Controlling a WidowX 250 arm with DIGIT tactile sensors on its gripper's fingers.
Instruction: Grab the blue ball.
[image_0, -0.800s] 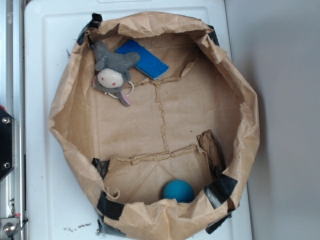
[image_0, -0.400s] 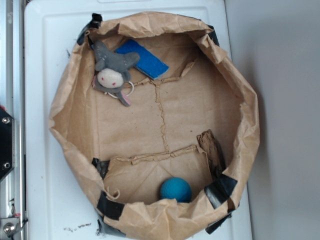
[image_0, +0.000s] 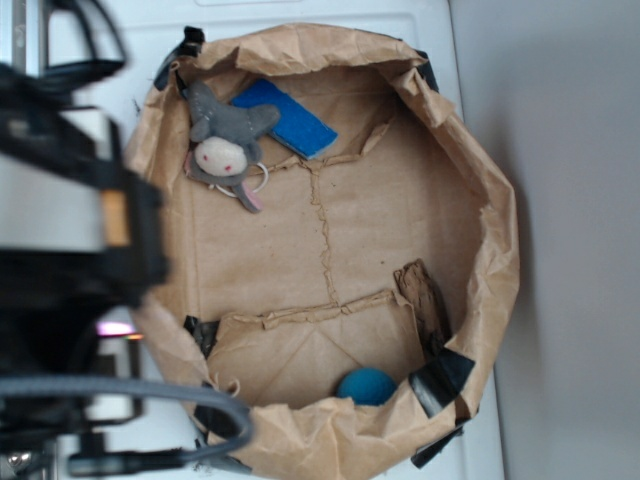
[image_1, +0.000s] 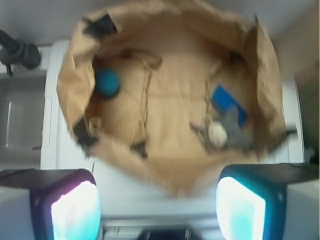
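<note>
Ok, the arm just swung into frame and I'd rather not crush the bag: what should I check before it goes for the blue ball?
1. Blue ball in view: ok, on the bag floor by the near wall, partly hidden behind the rim in the exterior view.
2. Gripper open: ok, fingers wide apart, nothing between them.
3. Gripper above the ball: not ok, it is outside the paper bag.
4. Ball free of neighbours: ok, plush toy and blue rectangular piece lie at the opposite end.
5. Room between ball and bag wall for a finger: cannot tell.
</note>
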